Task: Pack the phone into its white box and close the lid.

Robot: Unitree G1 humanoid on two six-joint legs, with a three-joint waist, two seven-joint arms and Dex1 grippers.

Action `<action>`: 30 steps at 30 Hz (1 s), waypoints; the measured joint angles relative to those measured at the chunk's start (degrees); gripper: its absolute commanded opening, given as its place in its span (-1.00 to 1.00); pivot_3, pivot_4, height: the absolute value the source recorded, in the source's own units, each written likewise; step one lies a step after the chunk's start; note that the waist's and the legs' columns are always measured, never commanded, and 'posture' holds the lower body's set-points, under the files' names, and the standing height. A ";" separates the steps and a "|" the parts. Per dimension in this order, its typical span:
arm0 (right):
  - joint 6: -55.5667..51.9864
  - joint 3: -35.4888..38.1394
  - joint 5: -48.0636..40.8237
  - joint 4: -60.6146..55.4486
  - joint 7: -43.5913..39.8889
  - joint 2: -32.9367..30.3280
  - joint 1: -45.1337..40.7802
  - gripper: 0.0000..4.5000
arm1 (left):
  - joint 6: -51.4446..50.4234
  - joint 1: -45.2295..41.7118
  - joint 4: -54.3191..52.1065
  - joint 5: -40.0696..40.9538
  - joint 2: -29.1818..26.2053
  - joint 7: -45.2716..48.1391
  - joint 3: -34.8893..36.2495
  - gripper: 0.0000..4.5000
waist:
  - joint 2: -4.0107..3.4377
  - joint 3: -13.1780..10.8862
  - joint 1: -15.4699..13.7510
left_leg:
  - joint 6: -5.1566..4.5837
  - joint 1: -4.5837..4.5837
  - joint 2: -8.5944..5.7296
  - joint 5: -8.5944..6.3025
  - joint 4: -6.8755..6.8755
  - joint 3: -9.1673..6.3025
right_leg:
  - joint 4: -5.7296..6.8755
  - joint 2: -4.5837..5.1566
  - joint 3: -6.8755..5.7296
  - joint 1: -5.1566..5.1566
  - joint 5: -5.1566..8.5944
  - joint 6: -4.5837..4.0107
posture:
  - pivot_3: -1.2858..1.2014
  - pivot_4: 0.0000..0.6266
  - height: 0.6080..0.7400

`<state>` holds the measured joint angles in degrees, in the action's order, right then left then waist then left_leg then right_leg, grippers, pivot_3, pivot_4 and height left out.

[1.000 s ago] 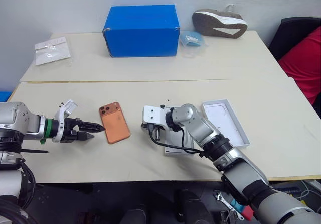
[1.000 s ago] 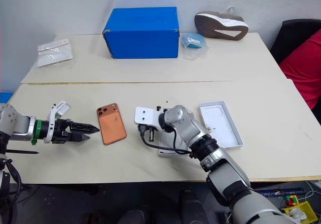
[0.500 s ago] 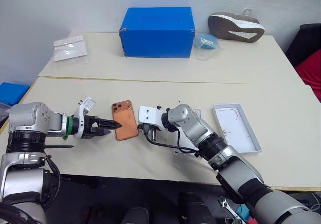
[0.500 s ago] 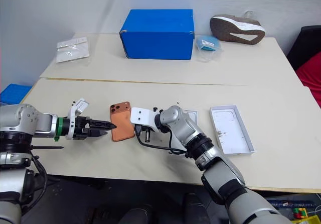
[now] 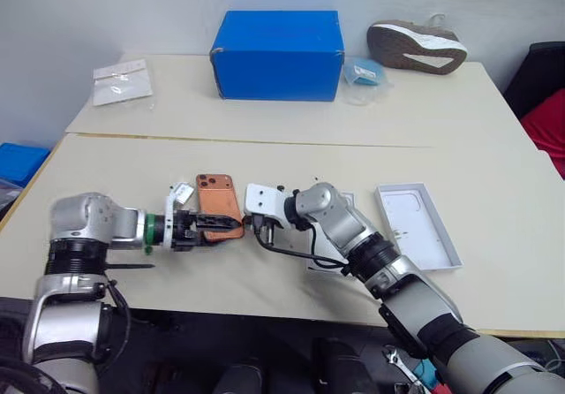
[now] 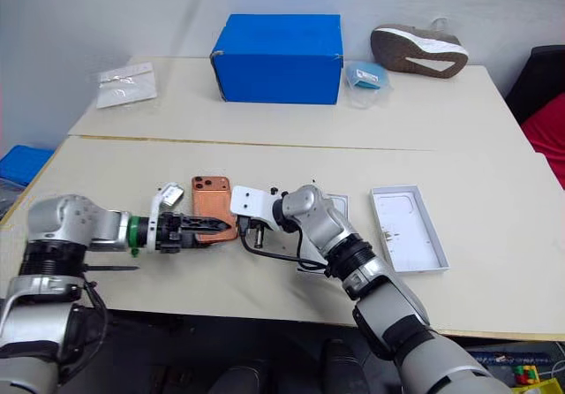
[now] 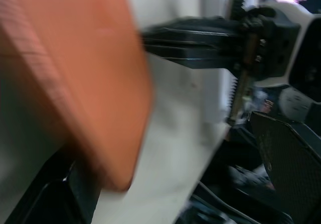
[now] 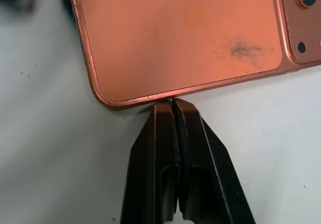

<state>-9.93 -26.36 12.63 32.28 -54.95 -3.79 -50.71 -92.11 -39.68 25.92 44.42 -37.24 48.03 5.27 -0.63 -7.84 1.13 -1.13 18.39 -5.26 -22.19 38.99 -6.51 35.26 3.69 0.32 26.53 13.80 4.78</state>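
I see the phone flat on the front tabletop, camera end away from me, w/ bare room behind it; the lid lies well apart to the right. My right hand, fingers clenched, tips touching the phone's long right edge. Left hand reaches level across its near end, fingers spread, grasping nothing.

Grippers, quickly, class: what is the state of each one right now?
Left gripper: jaws open, astride the near end of the phone, not closed on it.
Right gripper: jaws shut, holding nothing, tips against the phone's edge.
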 measured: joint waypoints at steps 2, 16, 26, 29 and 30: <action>0.00 -0.18 -0.37 -0.02 -0.10 0.07 0.01 -1.00 | -0.31 -0.02 1.08 0.00 0.37 -0.03 0.80 0.99 | 0.02 -0.01 0.67 | 0.04 -0.01 0.02 -0.02 -0.01 -0.01 | -0.03 -0.04 -0.01 0.01 0.00 0.00 | 0.03 -0.52 1.00; 0.31 -0.24 -0.46 -0.07 -0.18 -1.02 0.06 -1.00 | 1.48 -0.02 6.30 -1.39 -3.19 0.23 3.59 0.99 | 0.06 -0.03 2.17 | 0.28 -0.07 0.16 0.02 -0.01 -0.01 | -0.15 -0.23 0.04 0.02 0.01 -0.01 | 0.03 -0.52 1.00; 1.04 -0.28 -0.41 -0.17 -0.16 -1.22 0.19 -1.00 | 3.31 0.07 8.37 -3.83 -3.35 -2.82 6.65 0.01 | 0.07 -0.04 2.19 | 0.29 -0.04 0.15 0.02 -0.01 -0.01 | -0.15 -0.23 0.04 0.06 0.01 -0.01 | 0.03 -0.52 1.00; 1.11 -0.29 -0.40 -0.48 -0.16 -1.38 0.30 -1.00 | 3.55 0.28 8.65 -4.53 -3.33 -3.67 6.95 -0.42 | 0.13 -0.08 2.16 | 0.29 -0.02 0.15 0.02 -0.01 -0.02 | -0.16 -0.23 0.03 0.07 0.01 -0.01 | 0.03 -0.52 1.00; 1.12 -0.30 -0.41 -0.78 -0.18 -1.52 0.41 -1.00 | 3.59 0.31 8.74 -4.67 -3.32 -3.82 7.11 -0.56 | 0.16 -0.10 2.13 | 0.28 -0.01 0.15 0.02 -0.01 -0.02 | -0.16 -0.23 0.03 0.08 0.01 -0.01 | 0.03 -0.52 1.00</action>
<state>-8.81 -26.66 12.22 31.51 -55.13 -5.32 -50.29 -88.51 -39.37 34.65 39.75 -40.56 44.21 12.38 -0.46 -7.94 3.26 -0.84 18.38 -5.11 -22.18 38.98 -6.53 35.10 3.47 0.35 26.61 13.80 4.76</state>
